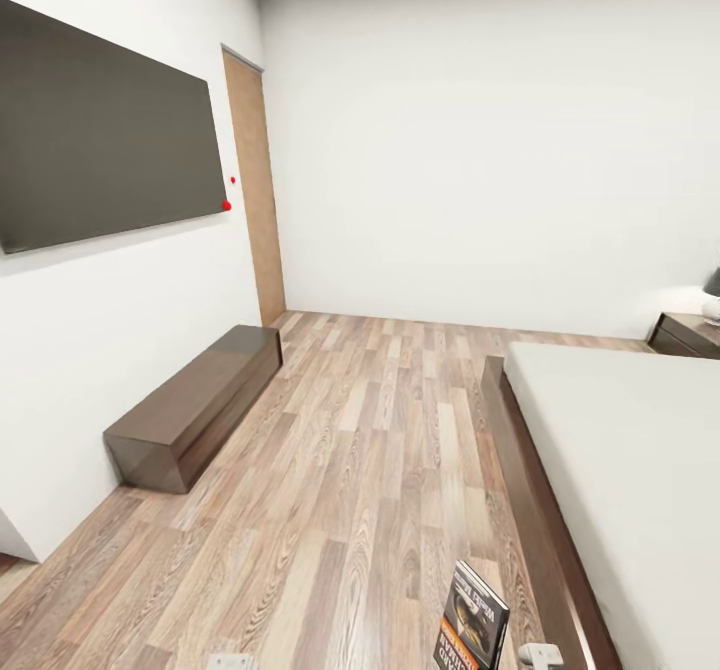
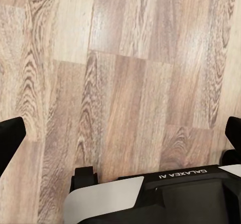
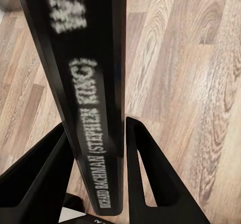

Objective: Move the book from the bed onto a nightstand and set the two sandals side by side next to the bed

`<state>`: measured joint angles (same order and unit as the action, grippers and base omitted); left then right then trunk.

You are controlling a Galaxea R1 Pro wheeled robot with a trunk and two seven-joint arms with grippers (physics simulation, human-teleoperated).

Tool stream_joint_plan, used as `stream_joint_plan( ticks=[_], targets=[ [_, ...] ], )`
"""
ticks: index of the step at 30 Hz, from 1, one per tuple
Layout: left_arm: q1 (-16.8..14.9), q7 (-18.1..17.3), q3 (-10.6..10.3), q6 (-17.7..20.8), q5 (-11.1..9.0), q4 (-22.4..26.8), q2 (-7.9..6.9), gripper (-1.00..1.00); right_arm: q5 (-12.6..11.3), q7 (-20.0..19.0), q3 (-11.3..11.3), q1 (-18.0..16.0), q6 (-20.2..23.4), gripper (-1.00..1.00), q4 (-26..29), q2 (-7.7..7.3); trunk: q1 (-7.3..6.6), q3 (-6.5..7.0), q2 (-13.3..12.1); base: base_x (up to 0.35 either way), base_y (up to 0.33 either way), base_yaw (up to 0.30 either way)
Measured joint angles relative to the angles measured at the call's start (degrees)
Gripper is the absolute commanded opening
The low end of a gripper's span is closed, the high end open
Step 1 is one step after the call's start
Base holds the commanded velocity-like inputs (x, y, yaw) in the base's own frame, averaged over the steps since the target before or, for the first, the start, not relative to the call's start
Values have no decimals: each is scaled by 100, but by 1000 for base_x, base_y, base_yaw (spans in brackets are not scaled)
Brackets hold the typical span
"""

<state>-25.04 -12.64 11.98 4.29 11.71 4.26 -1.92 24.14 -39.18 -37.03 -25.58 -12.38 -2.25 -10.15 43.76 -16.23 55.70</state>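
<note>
The book (image 1: 472,628), dark with an orange-brown picture and white lettering, hangs upright over the wood floor just left of the bed's (image 1: 640,450) foot corner. In the right wrist view its black spine (image 3: 85,83) runs between the two black fingers (image 3: 150,174), and my right gripper (image 3: 99,128) is shut on it. My left gripper (image 2: 122,136) is open over bare floor planks, its fingertips at the two side edges of the left wrist view. A nightstand (image 1: 686,335) with a lamp stands beyond the bed at the far right. The sandals are out of view.
A long dark brown TV bench (image 1: 195,405) sits against the left wall under a black TV (image 1: 100,130). A wooden door (image 1: 255,190) is in the far left corner. Open wood floor (image 1: 380,430) runs between bench and bed frame (image 1: 525,470).
</note>
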Motion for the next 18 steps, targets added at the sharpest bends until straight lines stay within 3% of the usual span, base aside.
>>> stream_joint_plan(
  ticks=[13, 18],
  targets=[
    [2, 0, 0, 0, 0, 0, 20, 100, 3, 1, 0, 0, 9, -100, 0, 11, 0, 0, 0, 4, 0, -1],
    [1, 0, 7, 0, 0, 7, 17, 100, 4, 0, 6, 0, 9, -100, -25, 18, -3, 0, 1, 234, 0, 0]
  ],
)
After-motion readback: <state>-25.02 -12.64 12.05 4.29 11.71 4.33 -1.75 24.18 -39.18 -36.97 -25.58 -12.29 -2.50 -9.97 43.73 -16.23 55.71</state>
